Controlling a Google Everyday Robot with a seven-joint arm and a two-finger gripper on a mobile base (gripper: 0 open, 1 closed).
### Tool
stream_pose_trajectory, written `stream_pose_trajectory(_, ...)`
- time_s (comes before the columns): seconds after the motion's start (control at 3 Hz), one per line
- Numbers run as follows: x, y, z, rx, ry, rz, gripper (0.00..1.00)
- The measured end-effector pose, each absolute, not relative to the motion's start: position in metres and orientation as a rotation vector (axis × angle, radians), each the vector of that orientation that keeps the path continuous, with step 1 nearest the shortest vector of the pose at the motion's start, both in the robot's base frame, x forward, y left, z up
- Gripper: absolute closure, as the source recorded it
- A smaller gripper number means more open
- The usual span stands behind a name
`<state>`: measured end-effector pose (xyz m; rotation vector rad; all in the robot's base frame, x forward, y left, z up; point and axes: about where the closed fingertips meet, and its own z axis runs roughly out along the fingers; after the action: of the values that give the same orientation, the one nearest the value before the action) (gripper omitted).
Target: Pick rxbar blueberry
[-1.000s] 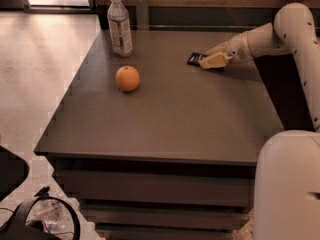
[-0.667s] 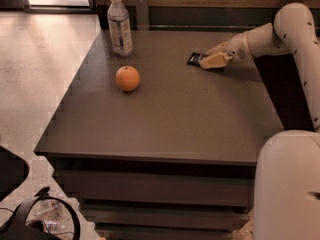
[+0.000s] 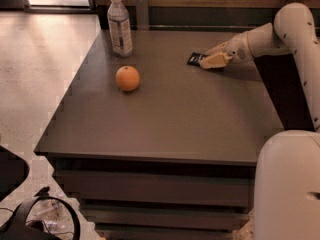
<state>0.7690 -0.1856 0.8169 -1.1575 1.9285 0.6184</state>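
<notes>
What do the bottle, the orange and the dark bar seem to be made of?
Bottle: clear plastic, likely; see-through body, white cap. Orange: seemingly real fruit, matte peel. Rxbar blueberry: dark, thin wrapper, probably plastic film. The tool is at the bar, far right of the table.

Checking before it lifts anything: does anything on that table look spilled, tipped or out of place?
Nothing stands out. The water bottle stands upright, the orange sits intact, and the rxbar blueberry lies flat on the table at the gripper, far right.
</notes>
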Motion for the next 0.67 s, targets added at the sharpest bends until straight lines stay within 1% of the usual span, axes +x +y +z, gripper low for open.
stream_pose_trajectory(0.33, 0.769, -0.186, 0.817, -1.158, 1.928, 0.618, 1.0)
stream_pose_trajectory(0.67, 0.761, -0.182, 0.854, -1.196, 1.889, 0.557, 1.0)
